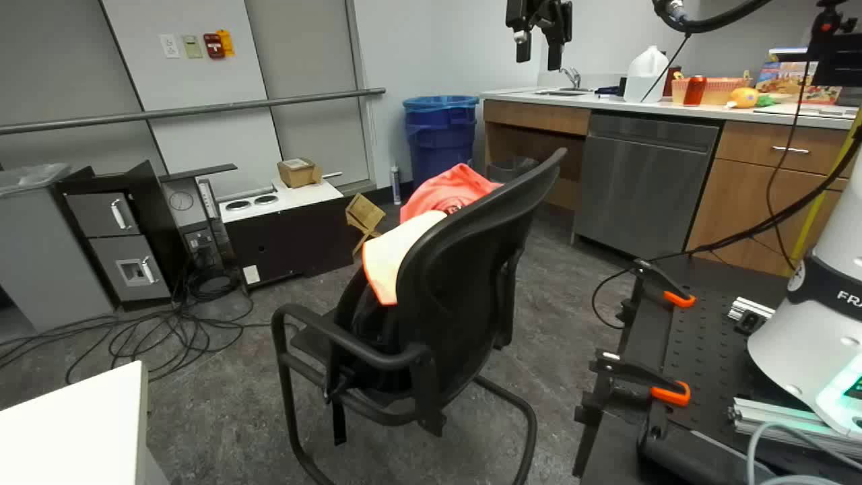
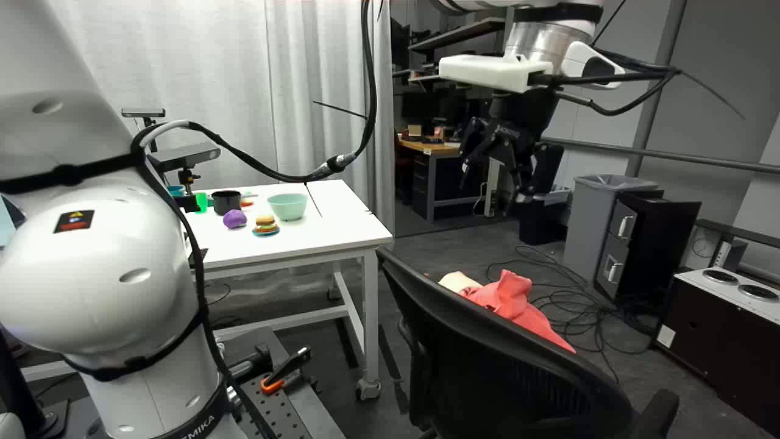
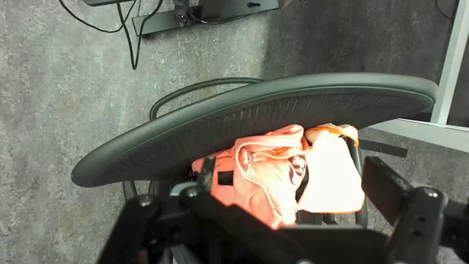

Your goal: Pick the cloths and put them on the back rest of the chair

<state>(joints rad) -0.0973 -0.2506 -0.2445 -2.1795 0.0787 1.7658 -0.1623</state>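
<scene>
The salmon-red cloth (image 1: 448,193) and the pale cream cloth (image 1: 392,254) lie bunched side by side on the seat side of the black back rest (image 1: 471,269). Both show in an exterior view, the red cloth (image 2: 510,303) and the cream cloth (image 2: 458,282) behind the back rest (image 2: 487,353). In the wrist view the red cloth (image 3: 253,179) and cream cloth (image 3: 331,176) sit beside the back rest (image 3: 256,101), below its top edge. My gripper (image 3: 293,179) is open and empty, high above the chair; it also shows in both exterior views (image 1: 539,55) (image 2: 496,183).
A black strapped bag (image 1: 377,327) is on the chair seat under the cloths. The chair has an armrest (image 1: 350,337). A white table (image 2: 341,231) with a bowl and toys stands beside the chair. A stove unit (image 1: 283,229) and floor cables (image 1: 182,330) lie beyond.
</scene>
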